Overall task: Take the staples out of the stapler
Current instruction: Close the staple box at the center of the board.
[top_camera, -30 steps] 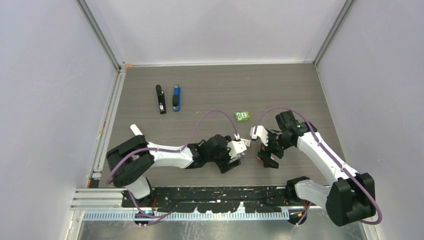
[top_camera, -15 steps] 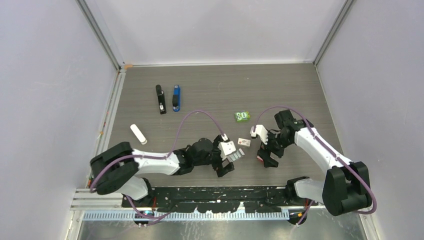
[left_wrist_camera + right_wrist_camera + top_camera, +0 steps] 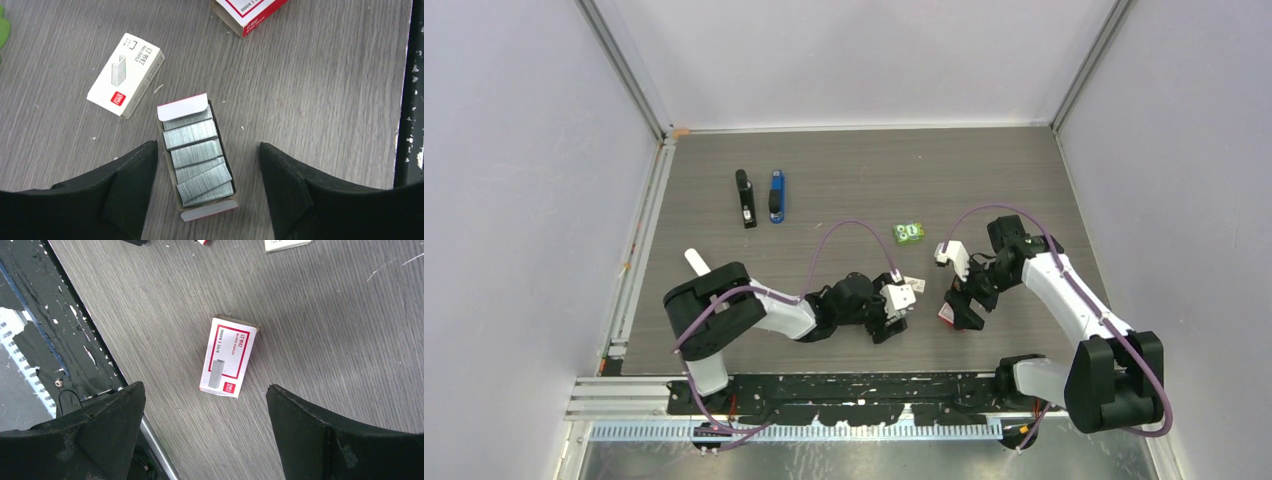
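- Top external view: the grey wood-grain table (image 3: 844, 165) fills the middle of the frame, with pale walls around it.
- The left arm (image 3: 769, 310) reaches from lower left toward the centre. The right arm (image 3: 1064, 290) bends in from lower right, and both wrists sit low over the centre-right of the table.
- The left gripper (image 3: 206, 147) has its fingers spread wide, straddling an open cardboard tray (image 3: 182, 106). The left finger is just beside the tray and the right finger stands apart from it.
- The right gripper (image 3: 205, 386) is also spread wide and holds nothing, hanging above a closed red-and-white box (image 3: 229, 356) that lies flat mid-frame.
- A black stapler (image 3: 744, 198) and a blue stapler (image 3: 776, 195) lie side by side in the upper left of the table, well apart from both grippers.
- A closed white box (image 3: 126, 75) lies up and left of the tray, and another red-edged box (image 3: 250, 12) is cut off by the top edge.
- A green packet (image 3: 909, 232) lies right of centre.
- The staples (image 3: 197, 155) are silvery ribbed strips stacked inside the tray, at the centre of the left wrist view.
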### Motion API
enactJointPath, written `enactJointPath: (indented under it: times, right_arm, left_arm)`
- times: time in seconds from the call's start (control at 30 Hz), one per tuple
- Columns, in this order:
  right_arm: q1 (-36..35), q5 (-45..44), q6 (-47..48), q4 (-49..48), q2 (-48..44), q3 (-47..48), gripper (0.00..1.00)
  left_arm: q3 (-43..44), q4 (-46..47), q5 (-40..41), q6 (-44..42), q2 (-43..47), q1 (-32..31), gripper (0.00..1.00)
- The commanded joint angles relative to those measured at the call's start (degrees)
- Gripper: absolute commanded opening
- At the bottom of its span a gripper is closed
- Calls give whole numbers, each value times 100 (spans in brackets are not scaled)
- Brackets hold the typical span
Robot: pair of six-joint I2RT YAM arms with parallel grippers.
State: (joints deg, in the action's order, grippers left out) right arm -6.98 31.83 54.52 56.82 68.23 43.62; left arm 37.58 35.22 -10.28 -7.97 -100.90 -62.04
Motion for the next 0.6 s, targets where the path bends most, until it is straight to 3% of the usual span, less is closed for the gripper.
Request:
enactJointPath:
  times: [0.0, 0.57]
  right_arm:
    - [39, 252, 67, 101, -169, 201, 95]
    - [45, 374, 501, 288, -202, 144, 94]
  left_arm:
    - [183, 211, 226, -126, -231, 34, 72]
    - [179, -371, -138, -587, -202, 27, 44]
